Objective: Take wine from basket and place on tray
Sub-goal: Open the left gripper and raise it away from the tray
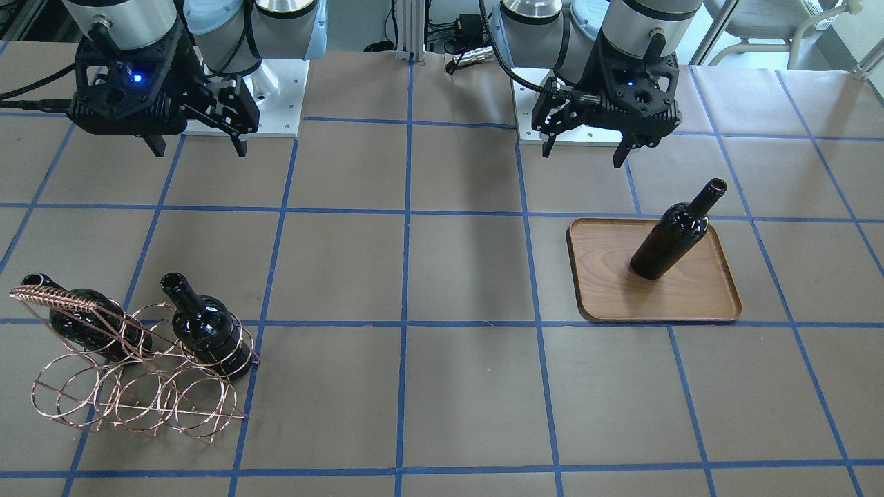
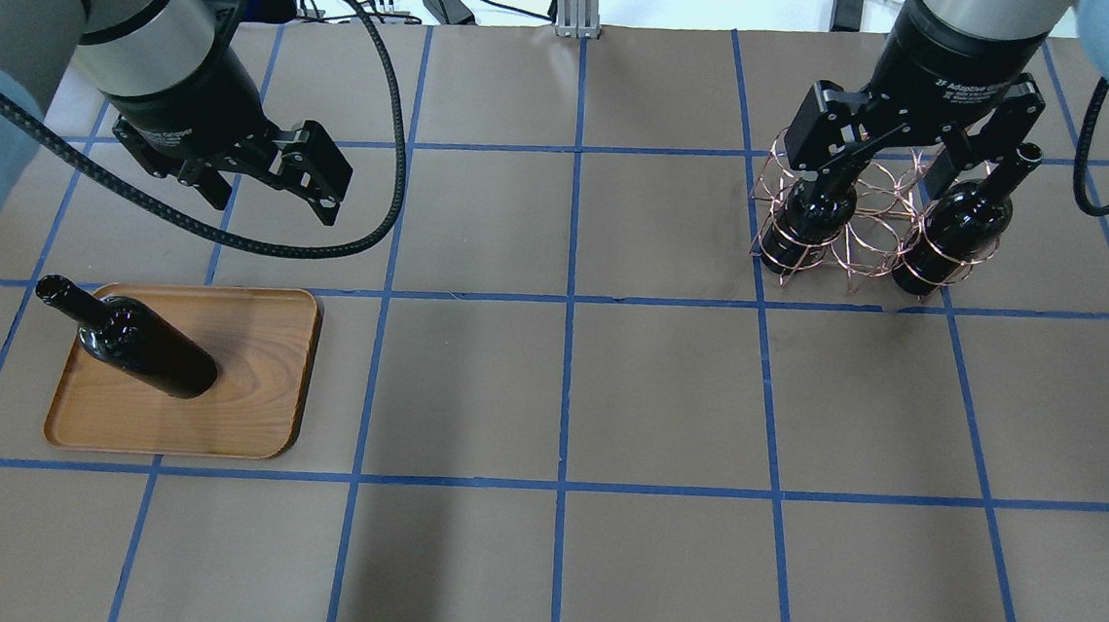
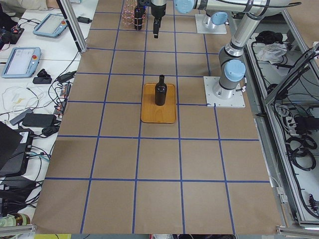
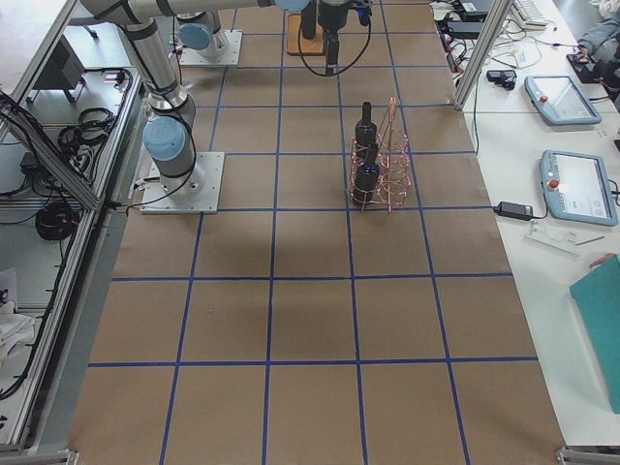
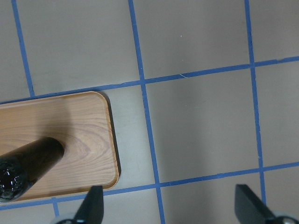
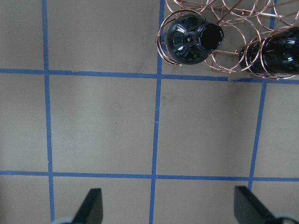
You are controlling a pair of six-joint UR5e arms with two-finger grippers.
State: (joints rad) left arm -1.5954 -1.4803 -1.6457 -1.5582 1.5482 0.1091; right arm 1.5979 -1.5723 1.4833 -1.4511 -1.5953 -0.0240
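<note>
One black wine bottle [image 1: 673, 235] stands upright on the wooden tray [image 1: 690, 300], also seen from overhead [image 2: 147, 351] on the tray [image 2: 256, 397]. Two more bottles [image 1: 83, 323] [image 1: 205, 333] stand in the outer slots of the copper wire basket [image 1: 59, 299]; its middle slot is empty. My left gripper [image 1: 583, 155] is open and empty, raised behind the tray, apart from the bottle. My right gripper [image 2: 891, 169] is open and empty, raised on the robot's side of the basket [image 2: 860, 237]. The right wrist view shows both basket bottles [image 6: 191, 39] [image 6: 278, 56] from above.
Brown paper with blue tape grid lines [image 2: 570, 302] covers the table. The arm base plates [image 1: 276, 96] [image 1: 539, 103] sit at the robot's edge. Cables [image 1: 456, 34] lie behind the table, and operator tables with tablets [image 4: 567, 97] stand alongside.
</note>
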